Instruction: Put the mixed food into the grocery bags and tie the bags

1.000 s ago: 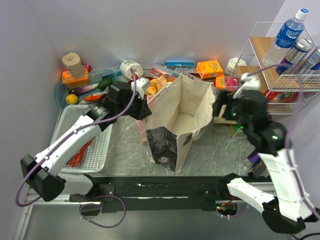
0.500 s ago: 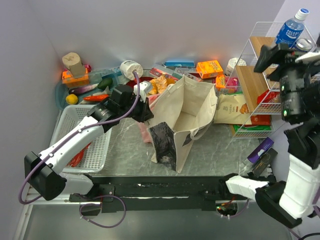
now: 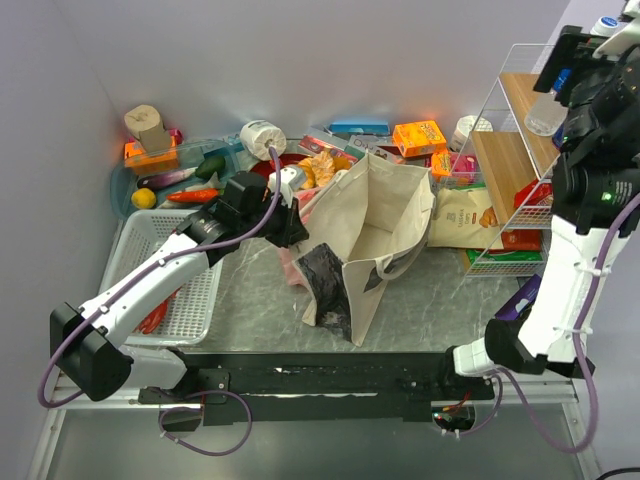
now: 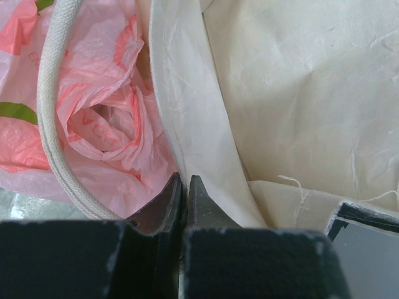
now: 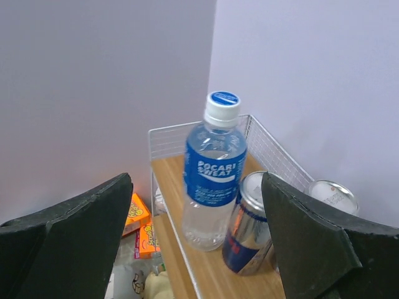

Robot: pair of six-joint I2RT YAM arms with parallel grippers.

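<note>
up high, right gripper [image 5: 194, 180] wide open before the bottle [image 5: 215, 168]; left gripper [image 4: 185, 182] shut at tote [image 4: 299, 93] rim

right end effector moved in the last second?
Yes. The right end effector swung from beside the tote up and right to the rack, facing the bottle.

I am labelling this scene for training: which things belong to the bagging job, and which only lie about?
For the job: canvas tote, pink plastic bag, Pocari Sweat bottle, drink can, lemon, red pepper.
Lying about: white basket, orange box, paper roll, snack pouch, croissant.
</note>
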